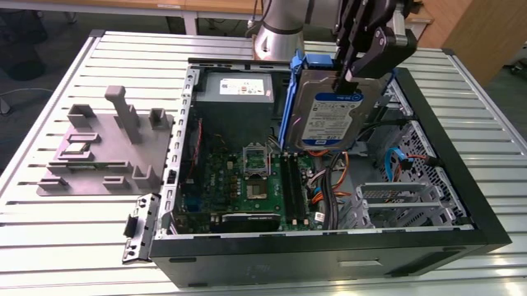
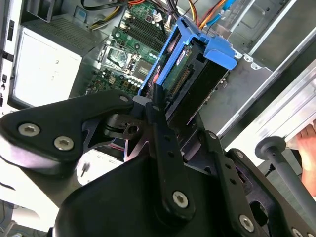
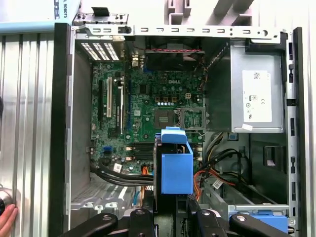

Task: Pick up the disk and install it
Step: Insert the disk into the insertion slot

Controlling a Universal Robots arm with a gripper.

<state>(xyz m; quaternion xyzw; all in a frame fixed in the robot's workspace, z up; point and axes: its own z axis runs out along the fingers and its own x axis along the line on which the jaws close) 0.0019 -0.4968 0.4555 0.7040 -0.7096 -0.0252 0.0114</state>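
Note:
My gripper (image 1: 356,74) is shut on the disk (image 1: 329,117), a silver-grey drive with a white-and-blue label and a blue bracket (image 1: 290,105) along its edge. The disk hangs upright above the open computer case (image 1: 461,185), over the gap between the motherboard (image 1: 255,179) and the metal drive cage (image 1: 403,200). In the second wrist view the black fingers (image 2: 155,106) clamp the disk (image 2: 197,64) at its connector end. The first wrist view looks down along the disk's blue bracket (image 3: 177,165) into the case, with the gripper (image 3: 168,217) at the picture's edge.
The grey power supply (image 1: 237,92) with a white label sits at the case's back. Orange and blue cables (image 1: 395,160) run beside the drive cage. A grey fixture plate (image 1: 99,148) lies on the slatted table at the exterior view's left. A person's hand (image 3: 7,217) rests near the case.

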